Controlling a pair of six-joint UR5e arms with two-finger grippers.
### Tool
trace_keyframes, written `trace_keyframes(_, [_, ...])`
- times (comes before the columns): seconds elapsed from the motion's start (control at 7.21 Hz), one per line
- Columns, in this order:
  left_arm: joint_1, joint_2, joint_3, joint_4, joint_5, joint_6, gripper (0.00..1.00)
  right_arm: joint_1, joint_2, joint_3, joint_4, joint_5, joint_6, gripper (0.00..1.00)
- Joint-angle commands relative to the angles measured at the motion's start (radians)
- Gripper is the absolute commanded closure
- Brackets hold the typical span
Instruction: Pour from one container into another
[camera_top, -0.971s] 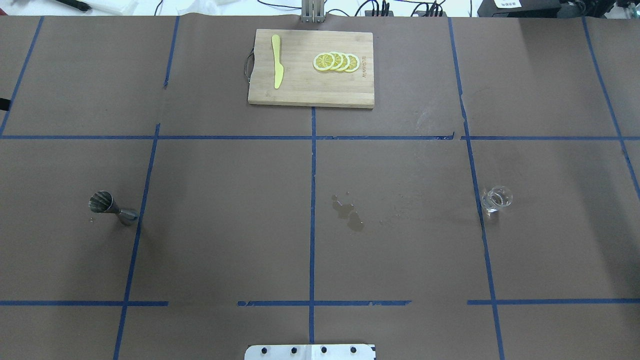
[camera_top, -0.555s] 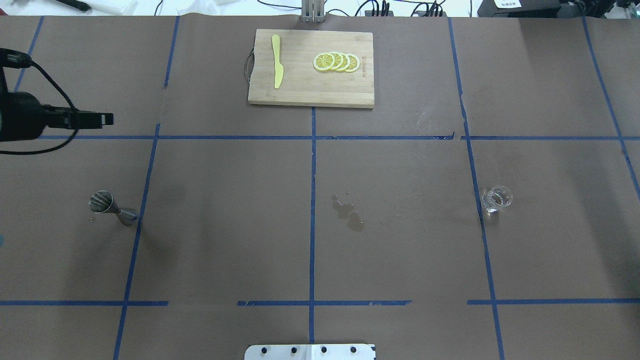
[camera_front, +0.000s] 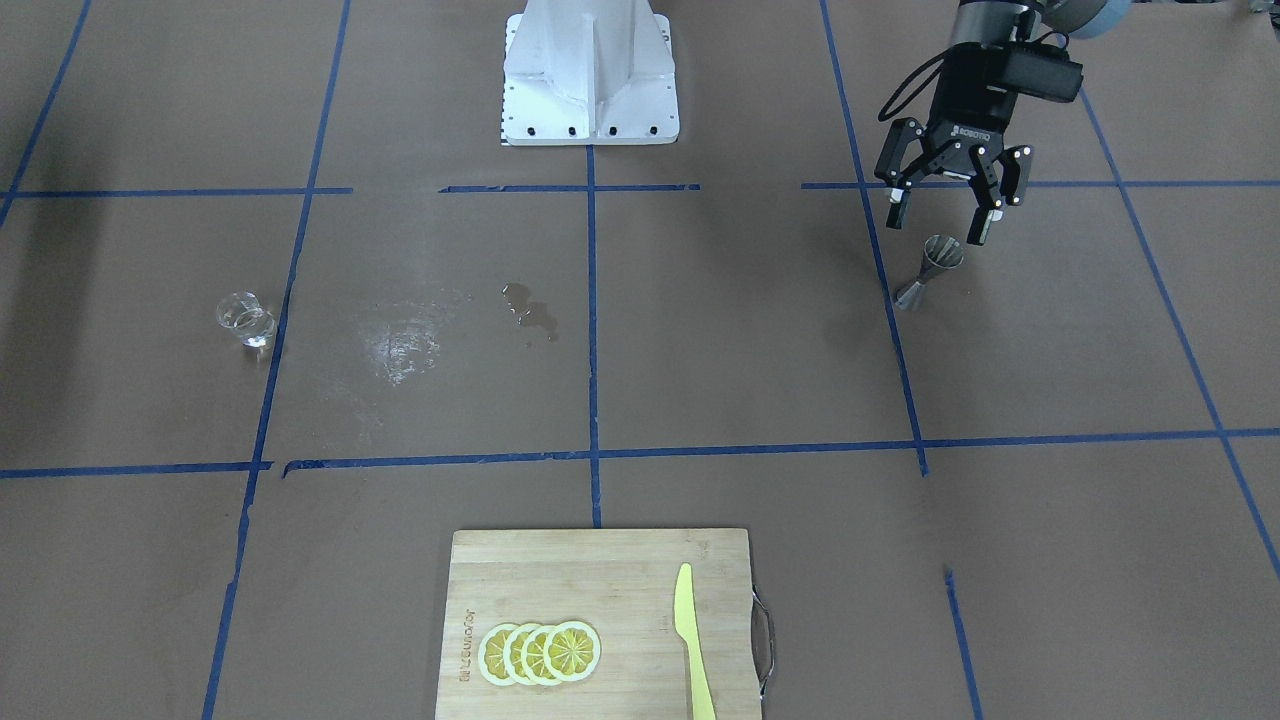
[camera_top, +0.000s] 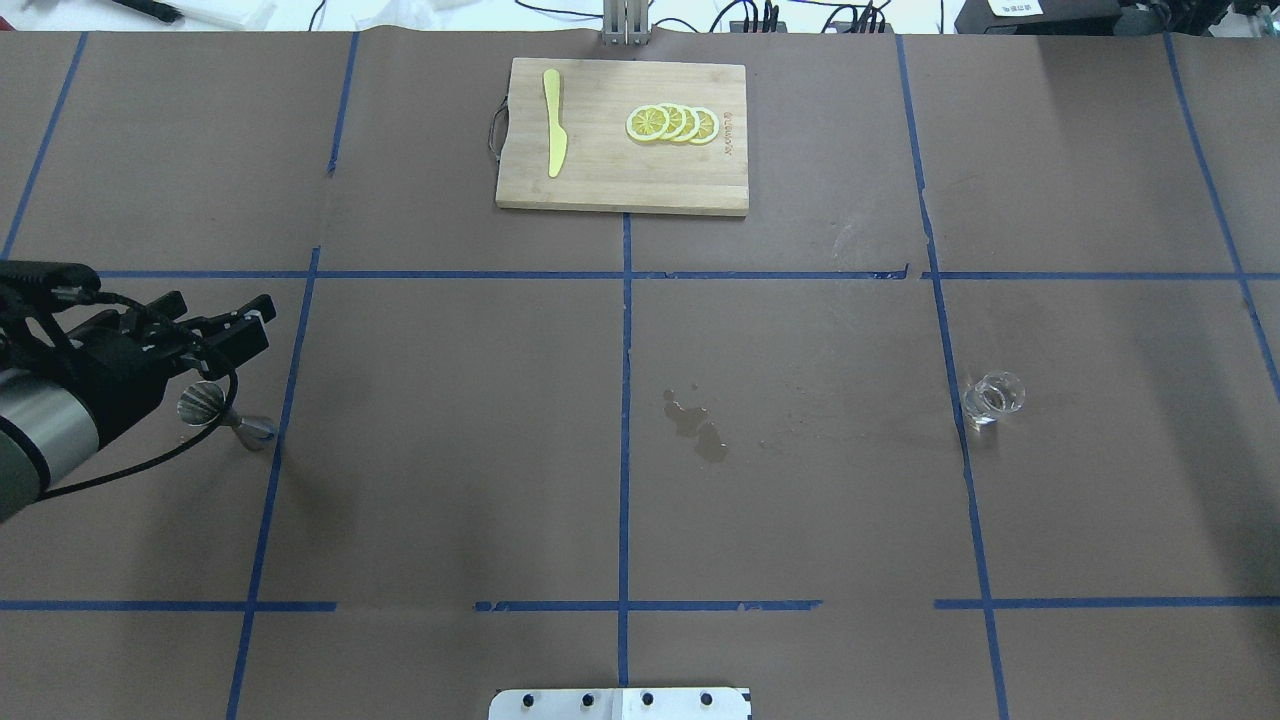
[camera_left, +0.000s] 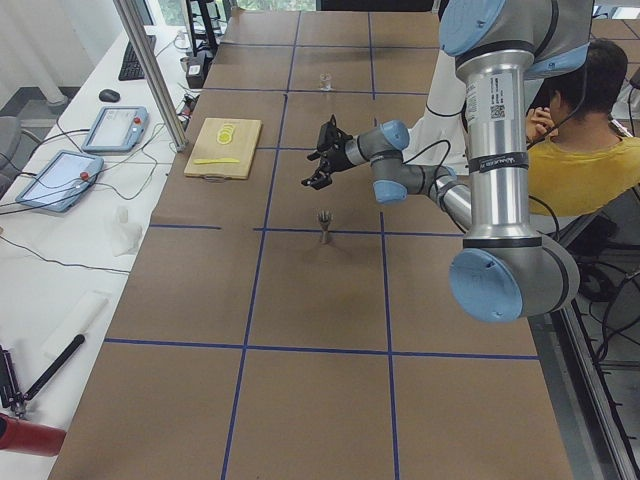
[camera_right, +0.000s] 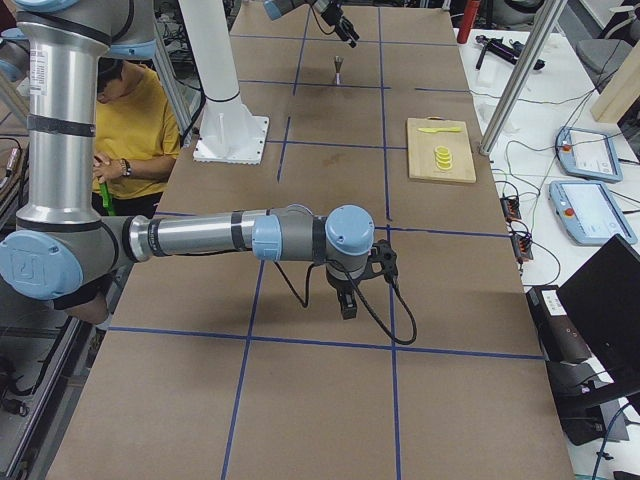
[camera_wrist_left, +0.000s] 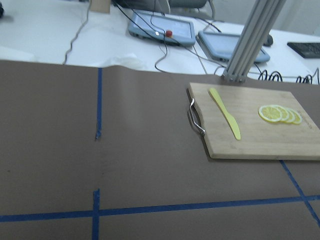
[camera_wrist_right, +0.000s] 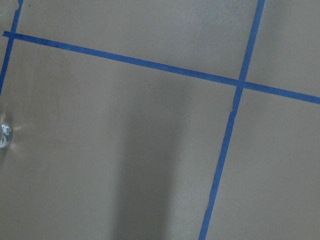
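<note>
The steel jigger (camera_top: 207, 405) stands upright on the brown paper at the table's left, also seen in the front view (camera_front: 932, 268) and the left side view (camera_left: 324, 220). My left gripper (camera_front: 938, 224) hovers open just above and a little behind it, fingers spread, nothing between them; from overhead the left gripper (camera_top: 215, 318) sits slightly beyond the jigger. The clear glass cup (camera_top: 993, 397) stands alone on the right side, and shows in the front view (camera_front: 246, 318). My right gripper (camera_right: 346, 300) shows only in the right side view, low over the table; it is open and empty.
A wooden cutting board (camera_top: 600, 190) with lemon slices (camera_top: 672, 124) and a yellow knife (camera_top: 554, 122) lies at the far middle. A wet stain (camera_top: 697, 425) marks the paper at the centre. A person in a yellow shirt (camera_left: 585, 165) sits behind the robot.
My left arm came in from the left edge, then swung nearer and rightward until its open gripper is over the jigger. Cup and jigger have not moved.
</note>
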Motion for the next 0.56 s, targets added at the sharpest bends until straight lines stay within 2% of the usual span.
trace_keyframes(0.0, [0.143, 0.080, -0.013, -0.003, 0.208, -0.049, 0.01, 0.000, 0.001, 0.003, 0.000, 0.014, 0.000, 0.00])
trace_keyframes(0.14, [0.259, 0.083, -0.013, -0.005, 0.375, -0.099, 0.01, 0.000, 0.001, 0.003, 0.000, 0.014, 0.000, 0.00])
trace_keyframes(0.42, [0.332, 0.085, -0.010, -0.008, 0.533, -0.149, 0.01, 0.000, 0.001, 0.009, 0.001, 0.019, 0.000, 0.00])
